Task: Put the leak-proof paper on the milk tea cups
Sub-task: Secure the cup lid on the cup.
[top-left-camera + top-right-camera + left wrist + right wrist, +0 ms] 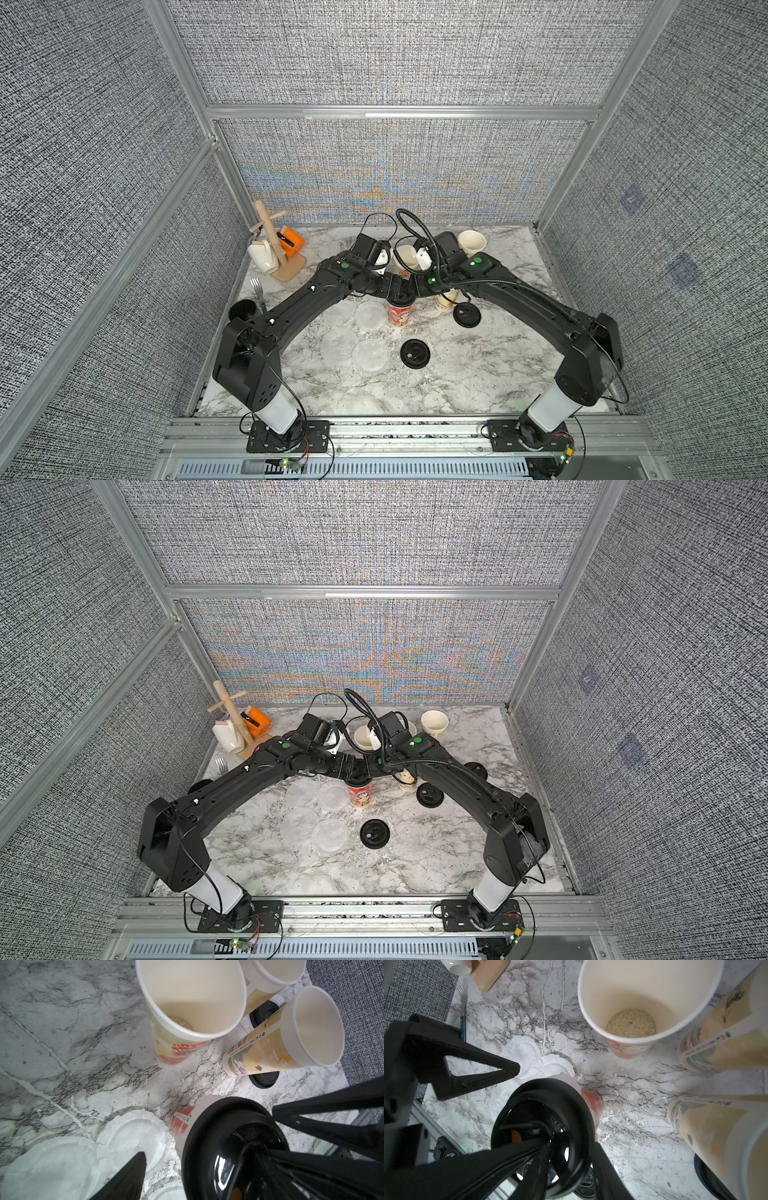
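A red milk tea cup point(400, 316) point(360, 796) stands mid-table with a black lid point(224, 1126) point(542, 1105) on it. A white leak-proof paper point(199, 1109) point(566, 1079) sticks out from under the lid's rim. Both grippers hover over this lid. My left gripper point(195, 1151) is open, one finger beside the cup, the other across the lid. My right gripper point(571, 1145) is open, with the lid's rim between its jaws. Several loose paper discs point(370, 355) point(133, 1136) lie left of the cup. Open cups point(406, 257) point(471, 243) point(643, 1001) stand behind it.
Black lids point(414, 353) point(466, 314) point(243, 309) lie on the marble table point(457, 374). A wooden mug tree point(270, 241) with an orange mug point(291, 241) and a white mug point(262, 257) stands at the back left, a fork point(257, 291) beside it. Another cup point(446, 299) stands under my right arm.
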Robot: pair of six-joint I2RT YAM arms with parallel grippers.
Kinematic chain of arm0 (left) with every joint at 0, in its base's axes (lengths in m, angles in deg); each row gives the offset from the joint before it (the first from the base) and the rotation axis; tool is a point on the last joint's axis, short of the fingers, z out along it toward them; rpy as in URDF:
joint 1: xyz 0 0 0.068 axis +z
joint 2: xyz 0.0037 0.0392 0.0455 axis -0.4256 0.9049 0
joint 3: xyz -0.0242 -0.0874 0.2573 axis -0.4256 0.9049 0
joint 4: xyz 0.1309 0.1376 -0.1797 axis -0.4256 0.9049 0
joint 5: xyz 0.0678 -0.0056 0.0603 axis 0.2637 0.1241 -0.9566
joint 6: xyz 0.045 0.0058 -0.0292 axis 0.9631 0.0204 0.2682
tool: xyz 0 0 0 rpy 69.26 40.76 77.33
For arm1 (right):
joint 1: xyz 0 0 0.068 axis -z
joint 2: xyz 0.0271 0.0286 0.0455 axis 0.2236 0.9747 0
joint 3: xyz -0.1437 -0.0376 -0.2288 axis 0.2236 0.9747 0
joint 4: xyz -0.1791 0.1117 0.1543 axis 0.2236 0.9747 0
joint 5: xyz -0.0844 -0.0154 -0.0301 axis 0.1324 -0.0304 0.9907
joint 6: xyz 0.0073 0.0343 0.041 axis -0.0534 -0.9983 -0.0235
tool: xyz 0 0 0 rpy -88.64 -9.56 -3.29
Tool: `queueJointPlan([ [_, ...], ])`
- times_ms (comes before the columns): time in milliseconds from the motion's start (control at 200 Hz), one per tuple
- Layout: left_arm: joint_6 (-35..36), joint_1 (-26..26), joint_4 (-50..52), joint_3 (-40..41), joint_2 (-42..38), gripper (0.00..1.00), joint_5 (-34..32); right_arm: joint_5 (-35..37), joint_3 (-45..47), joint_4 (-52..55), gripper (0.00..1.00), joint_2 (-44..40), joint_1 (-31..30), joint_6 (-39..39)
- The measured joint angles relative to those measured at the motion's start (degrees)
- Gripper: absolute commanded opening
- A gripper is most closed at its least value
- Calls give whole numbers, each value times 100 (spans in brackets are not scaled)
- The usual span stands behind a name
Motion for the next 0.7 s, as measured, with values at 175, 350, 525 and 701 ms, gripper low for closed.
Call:
queueJointPlan([
  [175,85,2,382,-262,2,82,-116,17,199,-485,36,22,0,0],
  [350,168,-9,603,-586,-94,83,-31,24,323,-612,34,-55,7,-24],
  [525,164,-9,621,-673,-415,82,13,46,367,-654,34,-85,7,-42],
  [701,-120,-9,675,-186,-922,71,-94,68,402,-678,34,-118,7,-81],
])
